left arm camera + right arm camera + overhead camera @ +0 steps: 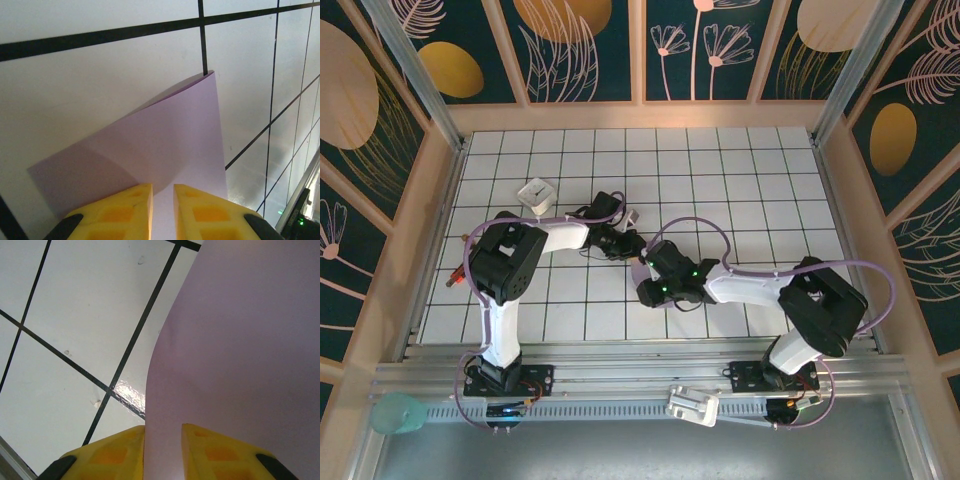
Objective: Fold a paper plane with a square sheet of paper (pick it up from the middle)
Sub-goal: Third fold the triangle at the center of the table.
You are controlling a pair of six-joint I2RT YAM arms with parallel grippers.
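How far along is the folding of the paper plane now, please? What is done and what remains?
Early stage. Done: the purple sheet is partly lifted and curved, with one corner raised. In hand: the left gripper and the right gripper each have the sheet between their fingers; whether they clamp it is unclear. Left: no pointed dart with a centre ridge shows yet, so most folds probably remain.

A small white block [537, 193] (dark-marked) sits on the tiled table [740, 170].

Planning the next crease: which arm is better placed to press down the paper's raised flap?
Probably left. The left gripper straddles the square sheet of paper directly behind the lifted, pointed flap; the right gripper sits at a curling edge.
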